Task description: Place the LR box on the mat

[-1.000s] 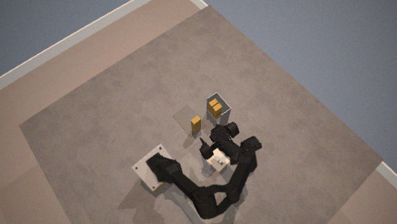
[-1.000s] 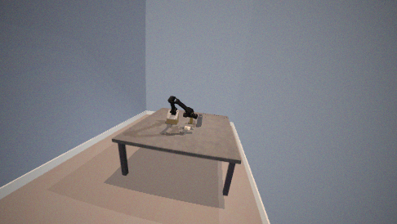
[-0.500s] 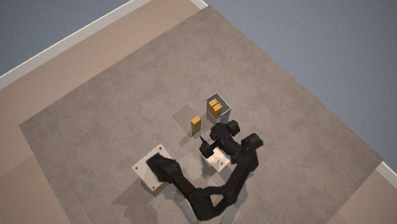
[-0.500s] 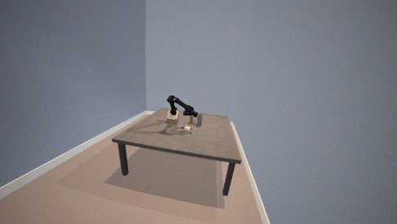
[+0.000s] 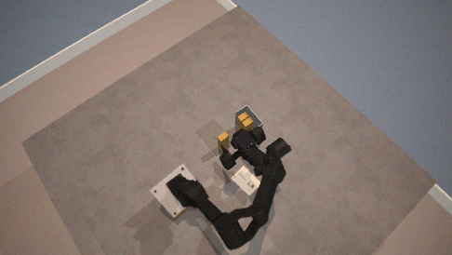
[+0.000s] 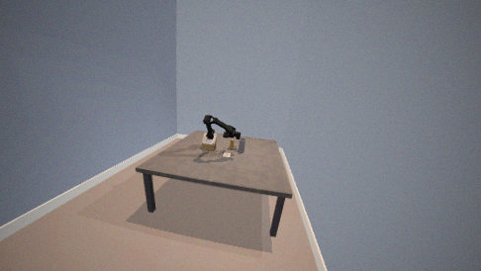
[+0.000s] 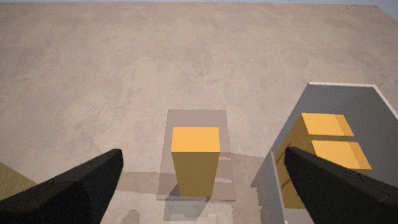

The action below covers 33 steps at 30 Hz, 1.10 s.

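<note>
Pincer (image 5: 237, 140) (image 6: 239, 135) (image 7: 204, 155): fingers apart, nothing clamped. One orange box (image 5: 223, 140) (image 6: 232, 143) (image 7: 195, 162) is seen upright on the grey mat (image 5: 206, 132) (image 7: 172, 120); its code cannot be read, so its identity as LR is unconfirmed. Two boxes (image 5: 245, 121) (image 7: 327, 125) are held upright in the bin (image 5: 255, 114) (image 7: 345, 97), beside the mat. A pale card (image 5: 242, 180) (image 6: 227, 154) is noted on the counter (image 5: 139, 116) (image 6: 213, 173) (image 7: 100, 65).
</note>
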Motion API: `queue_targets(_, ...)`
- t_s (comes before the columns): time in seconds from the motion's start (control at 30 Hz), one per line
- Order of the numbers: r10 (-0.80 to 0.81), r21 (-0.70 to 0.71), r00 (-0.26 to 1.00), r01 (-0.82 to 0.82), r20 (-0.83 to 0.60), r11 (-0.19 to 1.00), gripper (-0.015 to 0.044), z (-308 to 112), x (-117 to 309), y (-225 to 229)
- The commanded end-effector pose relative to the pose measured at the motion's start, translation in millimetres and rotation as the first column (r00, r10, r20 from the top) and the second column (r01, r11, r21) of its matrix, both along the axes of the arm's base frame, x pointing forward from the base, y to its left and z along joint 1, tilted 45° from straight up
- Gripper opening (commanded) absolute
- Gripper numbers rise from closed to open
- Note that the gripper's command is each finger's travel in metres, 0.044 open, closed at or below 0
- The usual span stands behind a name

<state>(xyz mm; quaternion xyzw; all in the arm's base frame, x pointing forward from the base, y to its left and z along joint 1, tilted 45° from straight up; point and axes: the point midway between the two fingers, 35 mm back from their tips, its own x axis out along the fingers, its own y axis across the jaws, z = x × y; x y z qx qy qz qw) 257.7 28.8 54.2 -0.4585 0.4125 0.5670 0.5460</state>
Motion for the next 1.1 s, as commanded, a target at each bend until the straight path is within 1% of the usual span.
queue_targets(0.0,-0.003,0.002,1.000,0.003,-0.006,1.000,0.0440,-10,-3,14)
queue_targets(0.17,-0.003,0.004,1.000,0.003,-0.006,1.000,0.0440,-20,-7,32)
queue_targets(0.33,-0.004,-0.008,1.000,0.004,-0.005,1.000,0.0440,-21,-7,35)
queue_targets(0.63,-0.015,-0.171,0.999,0.019,0.029,0.985,0.0440,-17,-6,41)
queue_targets(0.83,-0.019,-0.198,1.000,0.024,0.025,0.980,0.0440,-17,-6,42)
queue_targets(1.07,-0.054,-0.365,0.998,0.039,-0.031,0.930,0.0440,-25,-10,45)
